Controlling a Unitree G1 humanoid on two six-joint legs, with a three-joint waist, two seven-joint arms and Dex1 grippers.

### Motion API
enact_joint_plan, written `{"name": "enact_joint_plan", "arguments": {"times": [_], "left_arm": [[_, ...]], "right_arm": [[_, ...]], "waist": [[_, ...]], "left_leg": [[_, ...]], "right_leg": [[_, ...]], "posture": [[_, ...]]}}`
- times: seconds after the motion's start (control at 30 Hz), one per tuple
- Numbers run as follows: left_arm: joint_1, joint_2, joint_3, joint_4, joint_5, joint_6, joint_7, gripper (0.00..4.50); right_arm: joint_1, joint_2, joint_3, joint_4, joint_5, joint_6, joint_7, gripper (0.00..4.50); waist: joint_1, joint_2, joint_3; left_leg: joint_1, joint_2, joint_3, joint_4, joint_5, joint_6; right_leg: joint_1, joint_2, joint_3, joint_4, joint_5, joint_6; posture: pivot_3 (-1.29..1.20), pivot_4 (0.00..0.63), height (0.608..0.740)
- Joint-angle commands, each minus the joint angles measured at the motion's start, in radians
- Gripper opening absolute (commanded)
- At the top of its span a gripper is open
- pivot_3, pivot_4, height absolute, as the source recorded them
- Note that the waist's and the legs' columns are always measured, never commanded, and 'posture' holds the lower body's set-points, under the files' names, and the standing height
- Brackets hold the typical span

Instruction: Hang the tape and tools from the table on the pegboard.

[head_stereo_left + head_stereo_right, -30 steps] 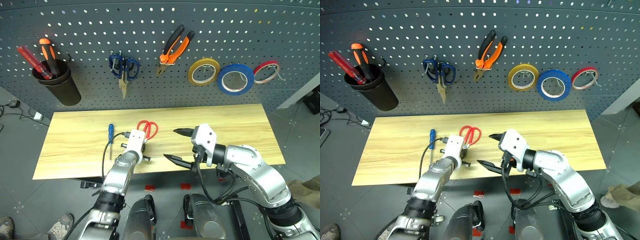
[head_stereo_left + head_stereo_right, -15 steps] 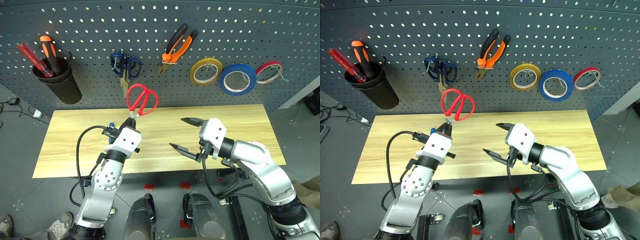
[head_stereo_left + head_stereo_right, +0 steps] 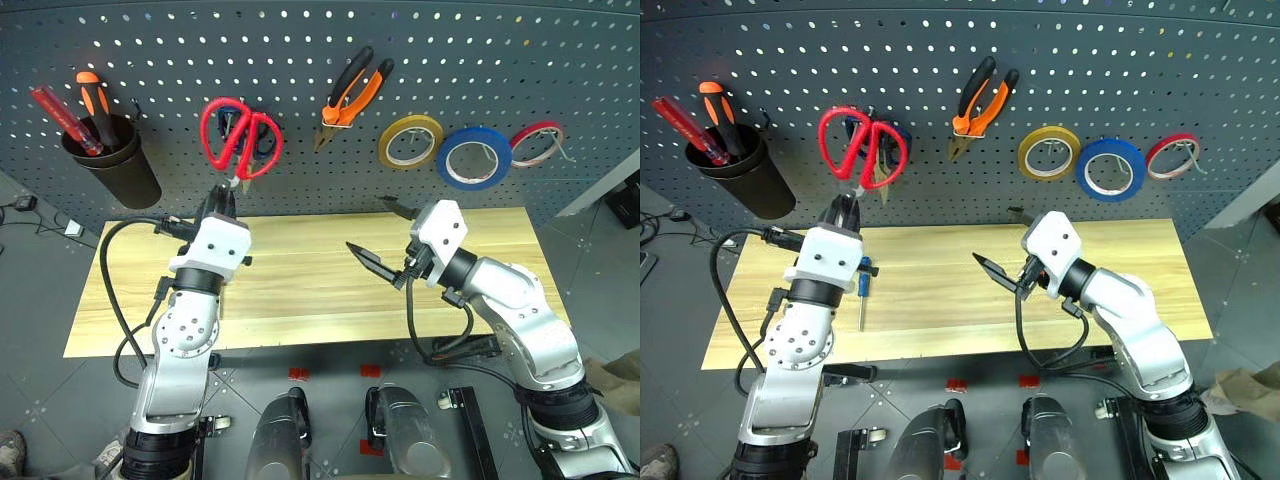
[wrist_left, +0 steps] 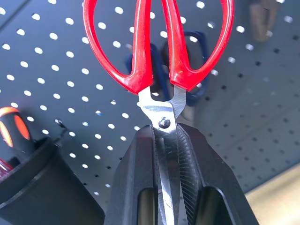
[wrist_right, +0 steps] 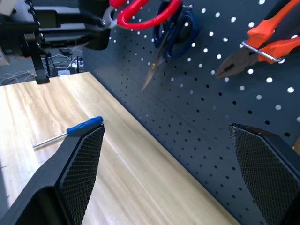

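Pegboard [image 3: 500, 60] is filling the back of the scene from nine o'clock to three o'clock, with the tabletop [image 3: 500, 250] lying below it. At ten o'clock a black cup [image 3: 115, 165] is hanging on the board, holding a red screwdriver [image 3: 55, 108] and an orange screwdriver [image 3: 95, 98]. Just right of it, at about eleven o'clock, the left gripper [image 3: 220, 197] is pointing up at the board, its jaws pressed together on the blades of the red-handled scissors [image 3: 240, 135]. The red handle loops are standing upright in front of the blue-handled scissors [image 3: 892, 140], which are hanging on a hook behind them; whether the red loops are touching the board cannot be told. Below the left wrist, at about eight o'clock, the blue-handled screwdriver [image 3: 864, 280] is lying on the tabletop, its shaft pointing toward the front edge. At twelve o'clock the pliers [image 3: 352, 92] are hanging on a hook, noses down. Right of centre, the right gripper [image 3: 385, 240] is hovering above the tabletop with its jaws spread wide and holding nothing. At one to two o'clock three rolls are hanging in a row: a yellow roll [image 3: 408, 142], the blue tape [image 3: 474, 158] and a red roll [image 3: 535, 142].
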Motion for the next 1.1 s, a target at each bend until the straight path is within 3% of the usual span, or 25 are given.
{"name": "enact_joint_plan", "arguments": {"times": [0.03,0.4,0.63,0.8,0.9,1.1], "left_arm": [[-0.012,-0.012,0.003,0.005,-0.019,0.016,-0.021,0.30],[-0.081,0.026,-0.041,0.150,-0.080,0.002,-0.158,0.30],[-0.087,0.022,-0.018,0.188,-0.135,0.041,-0.202,2.47],[-0.002,-0.001,0.010,0.218,-0.215,0.212,-0.246,3.99],[0.024,-0.020,0.074,0.252,-0.314,0.368,-0.279,3.99],[-0.035,0.012,0.179,0.326,-0.410,0.479,-0.287,3.99]], "right_arm": [[-0.021,0.011,-0.008,-0.011,-0.005,-0.032,-0.004,4.50],[-0.060,0.038,0.000,-0.002,-0.005,-0.035,-0.004,4.50],[-0.064,0.052,0.009,-0.003,-0.003,-0.032,-0.003,4.50],[-0.040,0.055,0.045,-0.014,-0.015,0.029,-0.012,4.50],[-0.024,0.070,0.095,-0.032,-0.022,0.160,-0.047,4.50],[-0.062,0.133,0.162,-0.062,-0.020,0.345,-0.097,4.50]], "waist": [[0.000,0.000,0.000],[-0.001,0.000,0.000],[-0.001,0.000,0.000],[-0.010,0.000,0.000],[-0.013,0.000,0.000],[-0.009,0.000,0.000]], "left_leg": [[0.000,0.000,0.000,0.000,0.000,0.000],[0.000,0.000,0.000,0.001,0.001,-0.002],[0.000,0.000,0.000,0.001,0.002,-0.003],[0.001,0.000,0.001,0.001,0.002,-0.003],[0.002,0.000,0.001,0.001,0.002,-0.003],[0.002,0.001,0.000,0.004,0.002,-0.003]], "right_leg": [[0.000,0.000,0.000,0.000,0.000,0.000],[0.000,0.000,0.000,0.002,0.000,0.000],[0.000,0.000,0.000,0.002,0.000,0.000],[0.000,0.000,0.001,0.002,0.000,0.000],[0.000,0.000,0.001,0.003,0.000,0.000],[0.000,0.000,0.001,0.005,0.000,0.000]], "posture": [[-0.23,0.290,0.740],[-0.25,0.293,0.740],[-0.25,0.286,0.740],[-0.25,0.283,0.740],[-0.24,0.291,0.740],[-0.23,0.321,0.740]]}}
